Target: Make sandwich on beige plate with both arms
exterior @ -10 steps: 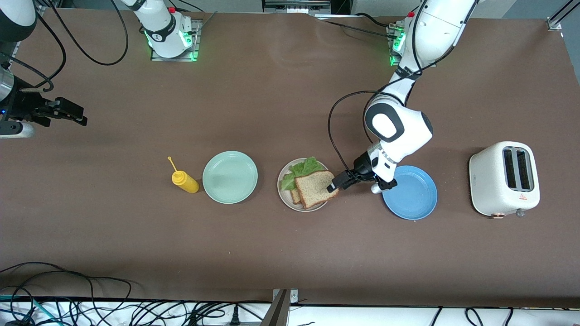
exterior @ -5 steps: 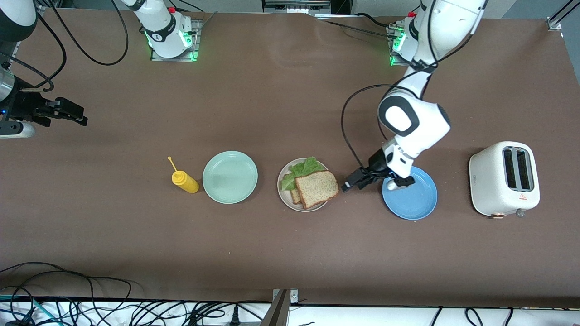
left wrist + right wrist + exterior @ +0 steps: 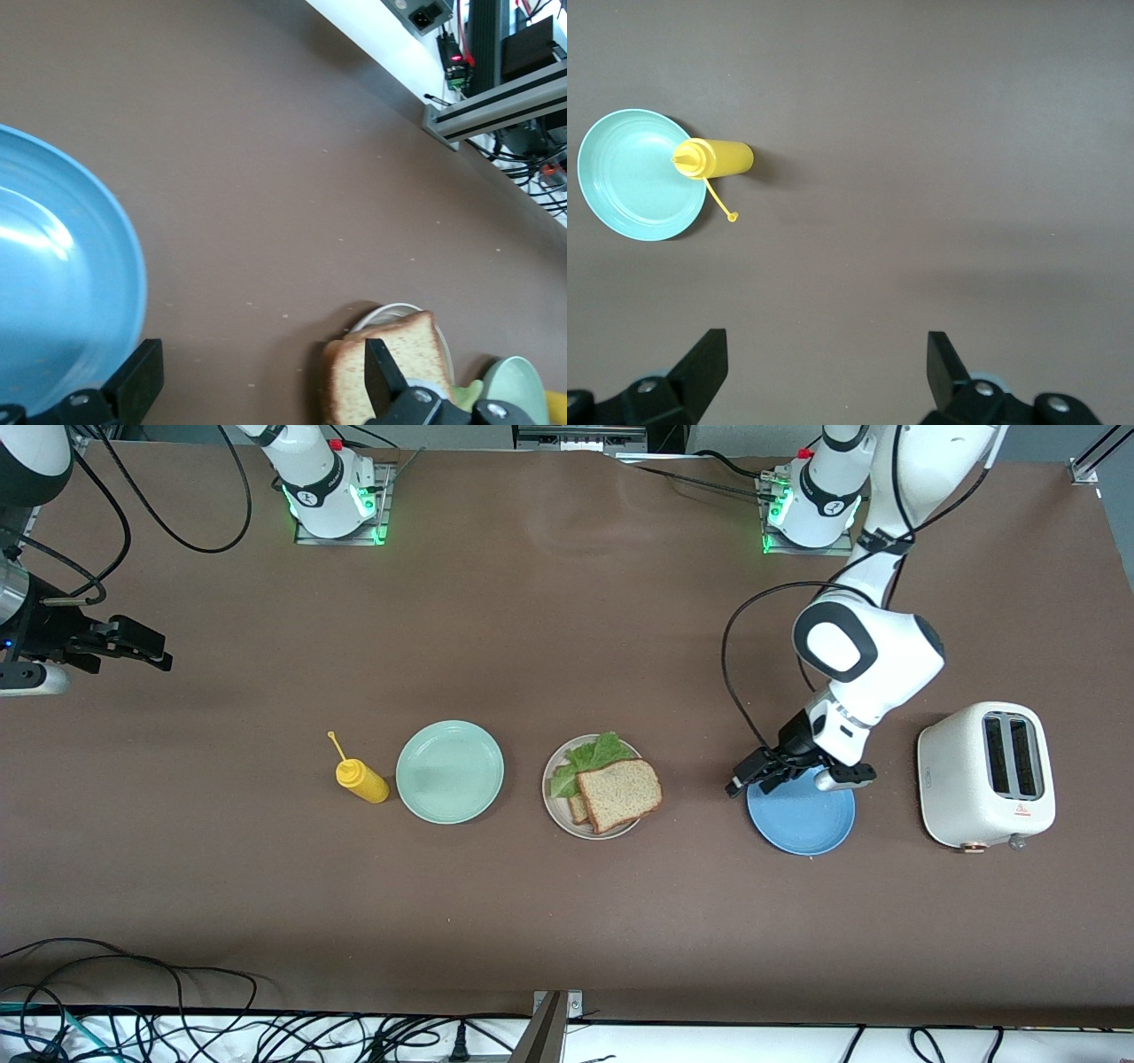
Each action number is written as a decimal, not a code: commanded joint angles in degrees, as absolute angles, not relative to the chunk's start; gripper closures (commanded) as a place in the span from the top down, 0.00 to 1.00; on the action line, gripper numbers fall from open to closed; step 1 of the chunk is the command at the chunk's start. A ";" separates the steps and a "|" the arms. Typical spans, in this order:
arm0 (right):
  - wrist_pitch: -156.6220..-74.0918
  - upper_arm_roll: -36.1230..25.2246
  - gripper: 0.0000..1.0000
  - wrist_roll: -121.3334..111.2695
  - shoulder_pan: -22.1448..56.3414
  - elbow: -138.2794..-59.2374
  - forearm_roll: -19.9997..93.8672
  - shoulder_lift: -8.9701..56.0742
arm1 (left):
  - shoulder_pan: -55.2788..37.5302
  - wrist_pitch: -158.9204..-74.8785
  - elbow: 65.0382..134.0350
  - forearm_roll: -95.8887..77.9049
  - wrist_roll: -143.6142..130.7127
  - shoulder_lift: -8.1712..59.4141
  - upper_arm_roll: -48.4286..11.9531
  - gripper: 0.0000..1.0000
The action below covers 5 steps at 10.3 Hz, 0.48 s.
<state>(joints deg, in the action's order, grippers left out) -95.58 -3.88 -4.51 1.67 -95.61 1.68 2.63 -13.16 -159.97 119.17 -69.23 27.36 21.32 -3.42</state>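
Blue plate (image 3: 62,292) nr open left pincer (image 3: 261,376) (sandwich (image 3: 385,367) nearby).

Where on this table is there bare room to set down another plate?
Bare brown table runs wide between the arm bases and the row of plates, and again between that row and the camera. The row is crowded: mustard bottle, green plate, sandwich, blue plate, toaster.

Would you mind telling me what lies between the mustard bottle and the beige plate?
The mint-green plate lies between the mustard bottle and the beige plate, seen in the front view.
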 commanded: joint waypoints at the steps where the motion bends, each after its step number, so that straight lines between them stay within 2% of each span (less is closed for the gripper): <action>1: -95.27 -4.13 1.00 -4.92 1.93 -95.89 2.46 2.29 | -7.41 -155.24 122.69 -59.99 27.60 17.49 -3.69 1.00; 5: -95.18 -4.22 1.00 -5.01 1.85 -95.89 2.46 2.29 | 4.28 -142.33 119.11 -37.58 26.64 17.23 -3.60 1.00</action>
<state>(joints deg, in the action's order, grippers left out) -95.55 -3.91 -4.51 1.67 -95.62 1.69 2.64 0.53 -147.39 120.26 -44.36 27.29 18.84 -3.05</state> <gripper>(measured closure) 0.000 0.000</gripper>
